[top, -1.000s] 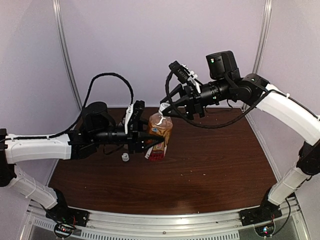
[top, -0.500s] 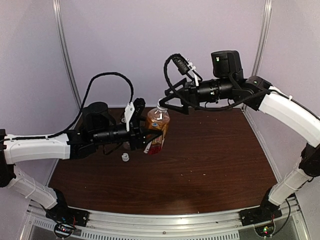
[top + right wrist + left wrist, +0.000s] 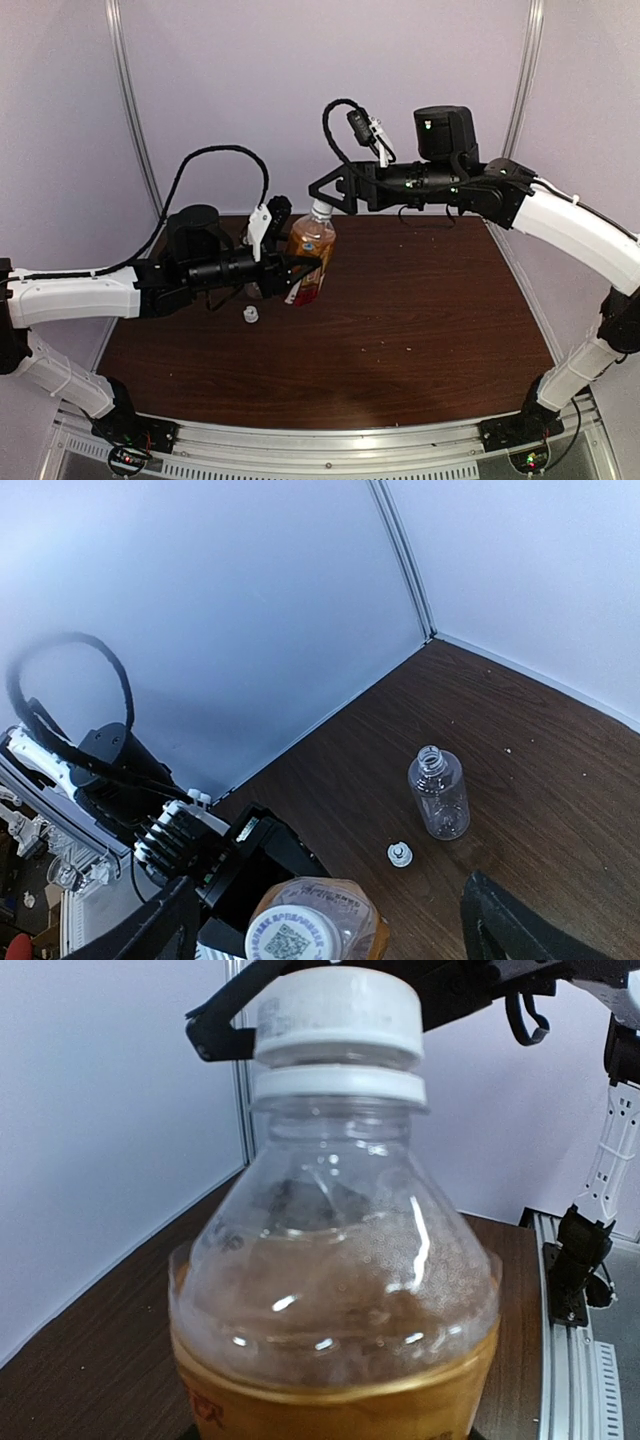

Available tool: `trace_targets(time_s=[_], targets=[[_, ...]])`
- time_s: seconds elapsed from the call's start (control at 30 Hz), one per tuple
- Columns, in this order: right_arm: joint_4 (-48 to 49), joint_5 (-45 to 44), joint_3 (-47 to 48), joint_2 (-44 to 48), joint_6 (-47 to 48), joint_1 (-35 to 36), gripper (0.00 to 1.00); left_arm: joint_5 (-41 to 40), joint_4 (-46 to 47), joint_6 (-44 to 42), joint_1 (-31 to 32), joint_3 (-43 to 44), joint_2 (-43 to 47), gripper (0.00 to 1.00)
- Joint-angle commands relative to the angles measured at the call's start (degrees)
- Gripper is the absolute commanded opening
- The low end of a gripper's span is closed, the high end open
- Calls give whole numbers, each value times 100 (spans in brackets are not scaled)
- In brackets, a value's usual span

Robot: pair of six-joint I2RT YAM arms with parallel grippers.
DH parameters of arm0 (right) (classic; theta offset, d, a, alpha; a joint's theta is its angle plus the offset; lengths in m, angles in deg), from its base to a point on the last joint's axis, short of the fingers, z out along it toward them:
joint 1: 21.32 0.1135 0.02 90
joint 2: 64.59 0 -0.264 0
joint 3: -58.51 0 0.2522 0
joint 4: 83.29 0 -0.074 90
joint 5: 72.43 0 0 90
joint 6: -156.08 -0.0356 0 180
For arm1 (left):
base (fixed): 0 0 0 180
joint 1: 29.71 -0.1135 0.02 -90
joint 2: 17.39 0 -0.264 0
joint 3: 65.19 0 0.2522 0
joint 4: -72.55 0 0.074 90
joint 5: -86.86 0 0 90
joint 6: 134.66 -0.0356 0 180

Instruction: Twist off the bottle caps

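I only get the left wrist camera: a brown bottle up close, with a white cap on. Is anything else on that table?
Observer: Yes, a clear bottle stands on the table with no cap on.
Operator: Where is its cap?
Observer: A loose white cap lies on the table beside it.
Operator: And the black bits above my cap?
Observer: That's the right gripper, open, with a finger either side of the fitted cap, not touching it.

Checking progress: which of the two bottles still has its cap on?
The amber bottle, white cap on its neck. The clear bottle stands uncapped on the table, a loose cap beside it.
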Motion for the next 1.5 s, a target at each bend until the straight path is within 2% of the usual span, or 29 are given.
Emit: trace_targets(time_s=[0.0,0.13,0.33,0.57,0.93,1.1,1.27,1.33,1.47], targets=[[58,-344,-2,-80,-185,100,90,-230,51,-93,2,234,57,17],[34,-350,-31,-118,-185,152,82,-295,3,-95,7,247,54,18],[26,-295,-44,-168,-157,189,64,-349,-22,-95,9,248,51,17],[-19,-254,-36,-221,-125,225,63,-367,-33,-103,6,247,55,17],[-11,-126,-79,-238,-116,240,47,-386,-42,-105,8,256,52,17],[5,-120,-121,-178,-51,242,34,-386,-42,-104,9,253,56,17],[3,-174,-165,-56,369,241,20,-342,-16,-95,5,243,79,17],[-41,-118,-159,6,729,230,17,-206,56,-99,4,219,111,18],[-129,666,-139,115,1619,119,15,550,379,-95,9,145,152,17]])
